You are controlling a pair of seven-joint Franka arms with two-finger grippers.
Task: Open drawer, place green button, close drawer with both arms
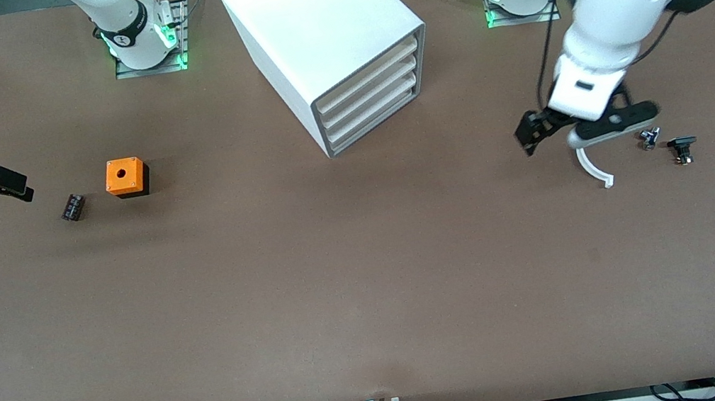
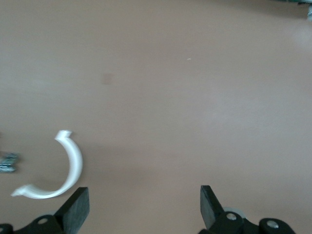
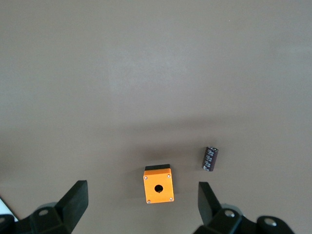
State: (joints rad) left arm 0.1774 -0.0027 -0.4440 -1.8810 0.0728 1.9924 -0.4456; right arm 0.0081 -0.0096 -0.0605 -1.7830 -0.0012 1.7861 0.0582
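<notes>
The white cabinet stands at the table's middle, near the arms' bases. All four drawers are shut, and the lowest drawer sits flush in the grey rim. No green-capped button shows in any view. My left gripper hangs open and empty over bare table toward the left arm's end, beside a white curved strip. Its wrist view shows the left gripper with jaws wide apart and the strip beside one finger. My right gripper is open and empty over the right arm's end of the table; its wrist view shows it the same way.
An orange box with a hole and a small dark cylinder lie near the right gripper; both show in the right wrist view: box, cylinder. Two small dark parts lie by the strip. Cables hang at the front edge.
</notes>
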